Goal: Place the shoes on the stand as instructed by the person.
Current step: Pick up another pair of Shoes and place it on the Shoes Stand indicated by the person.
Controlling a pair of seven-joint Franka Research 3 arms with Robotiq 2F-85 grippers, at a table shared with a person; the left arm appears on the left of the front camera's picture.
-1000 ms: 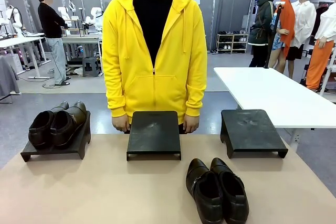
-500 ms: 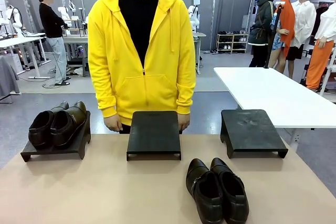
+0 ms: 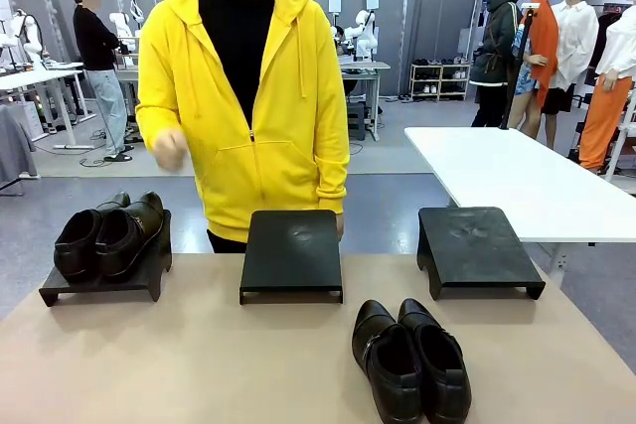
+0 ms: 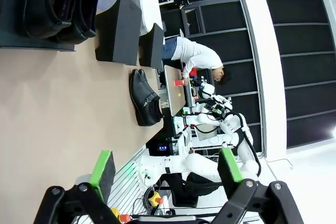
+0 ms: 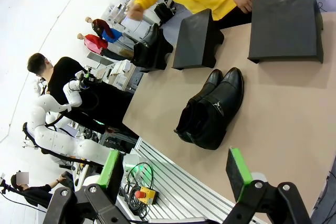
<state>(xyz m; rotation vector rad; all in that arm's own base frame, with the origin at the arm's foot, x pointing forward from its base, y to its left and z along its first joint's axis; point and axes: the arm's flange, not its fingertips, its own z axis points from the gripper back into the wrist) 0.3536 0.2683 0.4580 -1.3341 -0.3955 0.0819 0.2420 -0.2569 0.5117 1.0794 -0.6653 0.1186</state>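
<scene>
One pair of glossy black shoes (image 3: 107, 235) sits on the left black stand (image 3: 99, 288). A second pair (image 3: 409, 359) lies on the tan table (image 3: 199, 364) near its front edge, right of centre; it also appears as shoes (image 5: 211, 109) and shoes (image 4: 145, 97) in the wrist views. The middle stand (image 3: 291, 253) and right stand (image 3: 475, 248) are bare. The person (image 3: 243, 96) in the yellow hoodie stands behind the middle stand with one hand (image 3: 167, 151) raised. My left gripper (image 4: 165, 169) and right gripper (image 5: 176, 171) are open, holding nothing, well back from the shoes.
A white table (image 3: 517, 181) stands off to the right behind the right stand. Other people and work tables are far in the background. Bare tan tabletop stretches across the front left and centre.
The person has shifted to the picture's left and lifted one hand from behind the middle stand up to chest height. Shoes and stands have not moved.
</scene>
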